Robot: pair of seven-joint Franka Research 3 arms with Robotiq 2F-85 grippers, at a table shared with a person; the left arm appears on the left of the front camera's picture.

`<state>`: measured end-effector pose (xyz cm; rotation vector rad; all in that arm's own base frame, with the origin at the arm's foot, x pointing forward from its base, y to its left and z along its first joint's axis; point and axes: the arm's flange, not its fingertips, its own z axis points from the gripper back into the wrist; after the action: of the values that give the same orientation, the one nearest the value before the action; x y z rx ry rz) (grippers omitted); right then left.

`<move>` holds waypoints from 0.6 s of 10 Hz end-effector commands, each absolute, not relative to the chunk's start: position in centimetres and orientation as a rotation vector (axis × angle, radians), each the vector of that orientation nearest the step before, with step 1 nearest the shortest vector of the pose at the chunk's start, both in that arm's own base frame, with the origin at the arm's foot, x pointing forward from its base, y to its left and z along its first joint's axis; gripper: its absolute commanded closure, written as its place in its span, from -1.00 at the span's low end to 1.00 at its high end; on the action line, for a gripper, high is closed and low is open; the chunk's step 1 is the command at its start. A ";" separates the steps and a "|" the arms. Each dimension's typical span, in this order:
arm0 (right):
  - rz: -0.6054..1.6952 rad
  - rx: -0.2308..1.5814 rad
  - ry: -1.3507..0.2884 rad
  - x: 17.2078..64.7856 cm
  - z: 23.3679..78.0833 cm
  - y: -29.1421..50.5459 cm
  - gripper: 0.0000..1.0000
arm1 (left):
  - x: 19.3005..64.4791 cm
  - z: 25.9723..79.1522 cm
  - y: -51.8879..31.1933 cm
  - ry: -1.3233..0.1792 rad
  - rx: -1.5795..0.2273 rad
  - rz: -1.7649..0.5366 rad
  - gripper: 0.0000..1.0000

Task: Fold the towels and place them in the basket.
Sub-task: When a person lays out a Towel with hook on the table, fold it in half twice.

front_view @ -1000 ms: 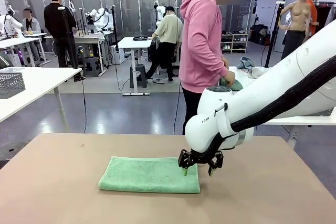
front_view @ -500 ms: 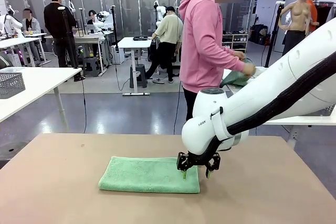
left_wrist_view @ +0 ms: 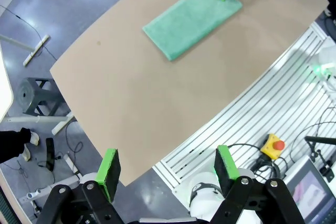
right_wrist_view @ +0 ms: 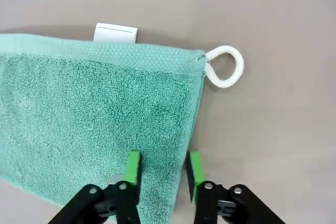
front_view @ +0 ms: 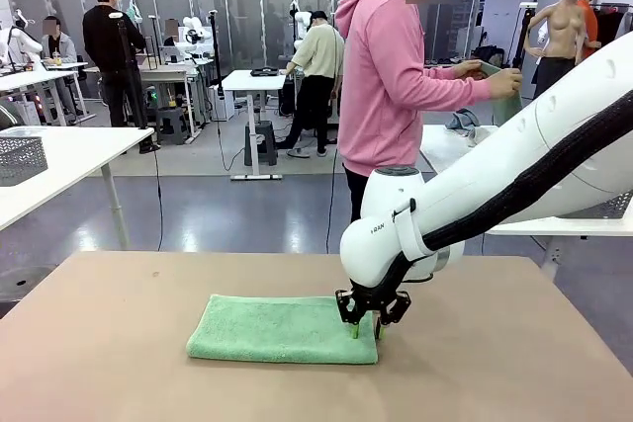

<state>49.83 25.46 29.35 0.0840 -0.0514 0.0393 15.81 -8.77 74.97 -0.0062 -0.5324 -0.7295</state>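
Note:
The mint green towel [front_view: 282,330] lies folded flat on the brown table, long side across. My right gripper [front_view: 366,328] stands straight down on its right end. In the right wrist view the two green pads [right_wrist_view: 195,174] straddle the towel's [right_wrist_view: 94,124] side edge. They are narrowed but still apart, and the cloth between them lies flat. A white loop [right_wrist_view: 226,66] and a white label [right_wrist_view: 116,32] stick out at the far edge. My left gripper [left_wrist_view: 168,166] hangs open high above the table's near corner, far from the towel [left_wrist_view: 191,22]. The person holds a pale cloth [front_view: 497,81] up.
The person in a pink hoodie [front_view: 381,76] stands past the table's far edge, turned right toward a white table. A grey mesh basket [front_view: 20,157] sits on another white table at the far left. Bare brown tabletop [front_view: 129,363] surrounds the towel.
My right gripper lowered slightly onto the towel's right edge and its jaws narrowed. The person lifted a cloth from the back table up to the right.

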 end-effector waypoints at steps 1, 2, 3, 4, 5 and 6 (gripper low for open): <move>0.006 0.084 -0.033 50.0 28.9 25.9 1.00 | 15.8 74.9 -8.7 -0.531 0.002 -0.750 -0.81; 0.004 0.090 -0.036 50.0 28.9 25.8 1.00 | 15.8 74.9 -8.7 -0.531 0.002 -0.750 -0.81; 0.000 0.089 -0.034 50.0 28.9 25.6 1.00 | 15.8 74.9 -8.7 -0.531 0.002 -0.750 -0.81; -0.002 0.090 -0.037 50.0 29.0 25.5 1.00 | 15.8 74.9 -8.7 -0.531 0.002 -0.750 -0.81; -0.004 0.092 -0.049 49.9 29.4 25.5 1.00 | 15.8 74.9 -8.7 -0.531 0.002 -0.750 -0.81; -0.006 0.094 -0.060 49.7 29.9 25.4 1.00 | 15.8 74.9 -8.7 -0.531 0.002 -0.750 -0.81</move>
<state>49.98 25.55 29.66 0.0971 -0.0517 0.0249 15.81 -8.77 74.97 -0.0062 -0.5324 -0.7295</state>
